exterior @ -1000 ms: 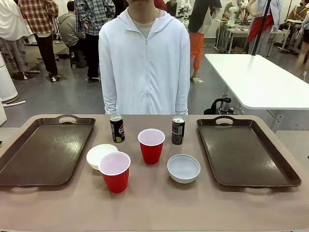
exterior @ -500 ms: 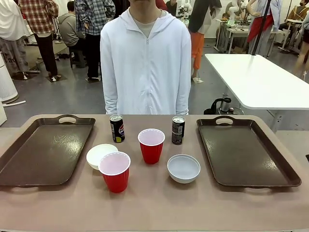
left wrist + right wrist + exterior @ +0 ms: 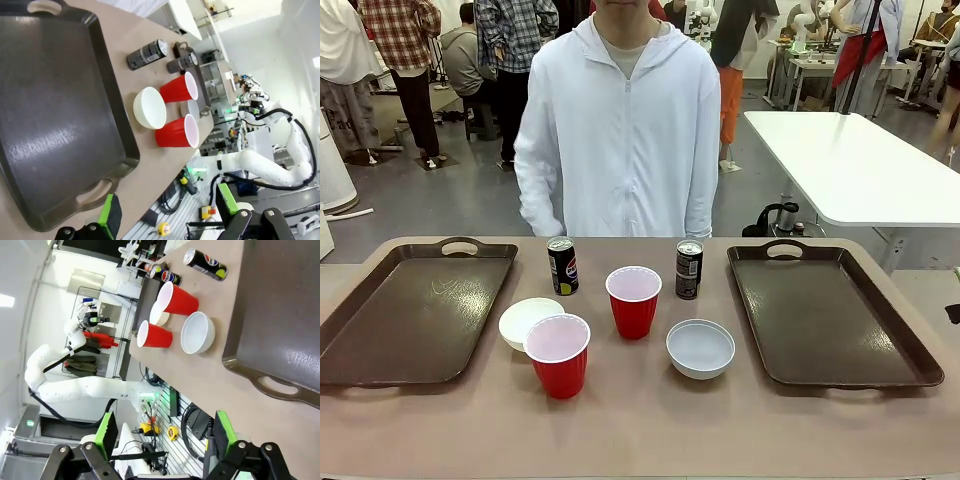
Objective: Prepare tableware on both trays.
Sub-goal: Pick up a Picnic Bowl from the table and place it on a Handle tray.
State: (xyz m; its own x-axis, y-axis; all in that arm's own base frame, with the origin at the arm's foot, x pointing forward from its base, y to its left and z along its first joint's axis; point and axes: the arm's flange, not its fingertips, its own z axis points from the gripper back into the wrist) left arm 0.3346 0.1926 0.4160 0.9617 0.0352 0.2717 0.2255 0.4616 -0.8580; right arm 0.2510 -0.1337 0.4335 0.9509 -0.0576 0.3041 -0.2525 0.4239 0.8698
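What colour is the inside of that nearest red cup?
Pale, pinkish white inside the nearest red cup; the front view shows it best.

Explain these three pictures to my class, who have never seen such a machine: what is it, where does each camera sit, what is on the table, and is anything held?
This is a robot with two arms, facing a person across a table. The front picture comes from a fixed camera between the arms. The other two come from a camera on each wrist, looking along that arm's two fingers, so the scene looks tilted. On the table lie a left tray and a right tray. Between them, on the table itself, stand the near red cup, far red cup, left white bowl, right white bowl, Pepsi can and second can. The left end effector and right end effector are open and hold nothing.
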